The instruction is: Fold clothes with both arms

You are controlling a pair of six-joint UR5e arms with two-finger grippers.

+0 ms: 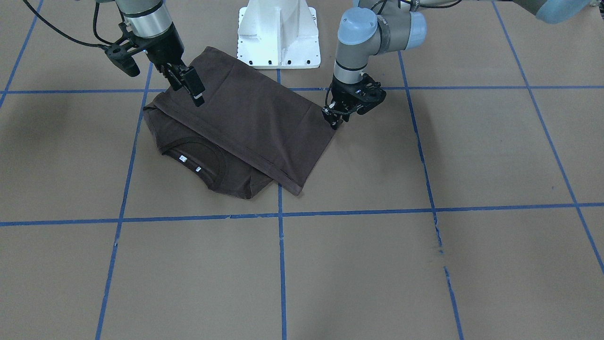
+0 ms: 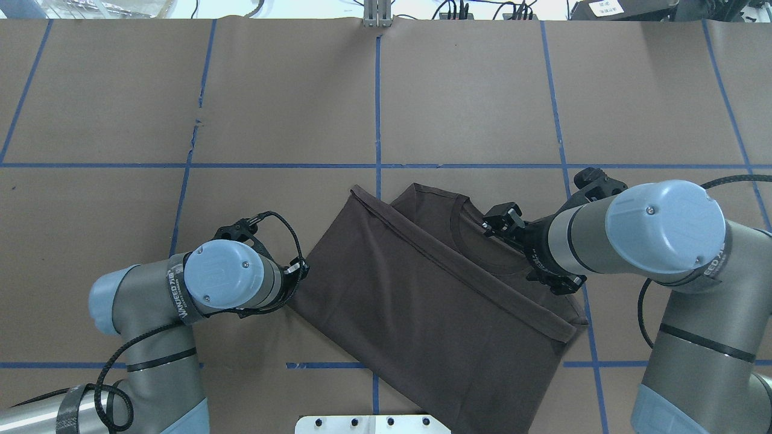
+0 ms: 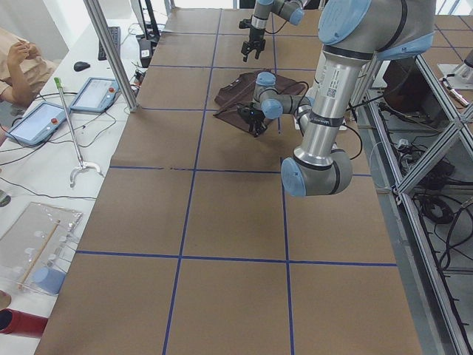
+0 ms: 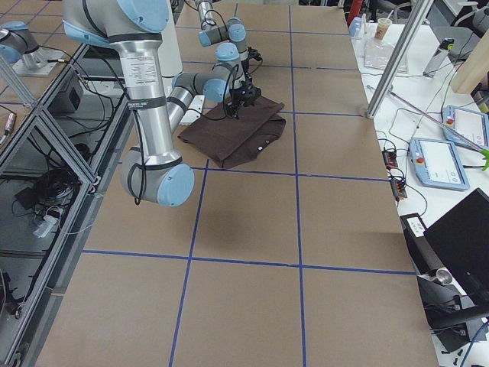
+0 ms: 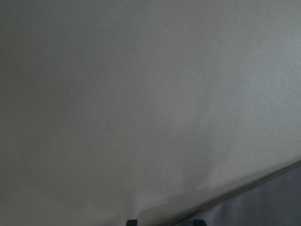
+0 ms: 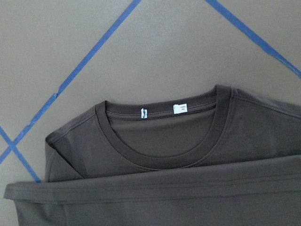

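Shows a dark brown short-sleeved cotton T-shirt (image 1: 255, 118) lying flat on a table (image 1: 424, 264) covered in brown paper and gridded with blue tape lines (image 1: 281, 264), near the middle of the robot-side edge, one corner just beside the white bolted pedestal (image 1: 278, 38). Lies askew to the tape grid, lower half folded up over the chest, the hem running as a straight band just below the ribbed round collar (image 6: 160, 155), leaving that collar and two small white neck labels (image 6: 178, 108) uncovered. Puts the grey-and-silver left arm (image 2: 151, 301) low at one side corner of the cloth, black left gripper (image 1: 334, 120) pointing down at the paper right at the fabric's edge; cannot tell whether touching it. Gives, in the left wrist view, only two dark fingertips (image 5: 132, 221) at the bottom rim, set apart, the cloth's edge running in between, nothing gripped. Holds the grey-and-silver right arm (image 2: 663, 241) over the opposite side, black right gripper (image 2: 500, 220) raised above the fabric near the collar, jaws parted and empty. Has, on the white bench (image 3: 44, 170) beyond the operators' edge, a clear shallow tray (image 3: 29, 222) containing a thin stick (image 3: 41, 255) and a pale blue round thing (image 3: 48, 279).
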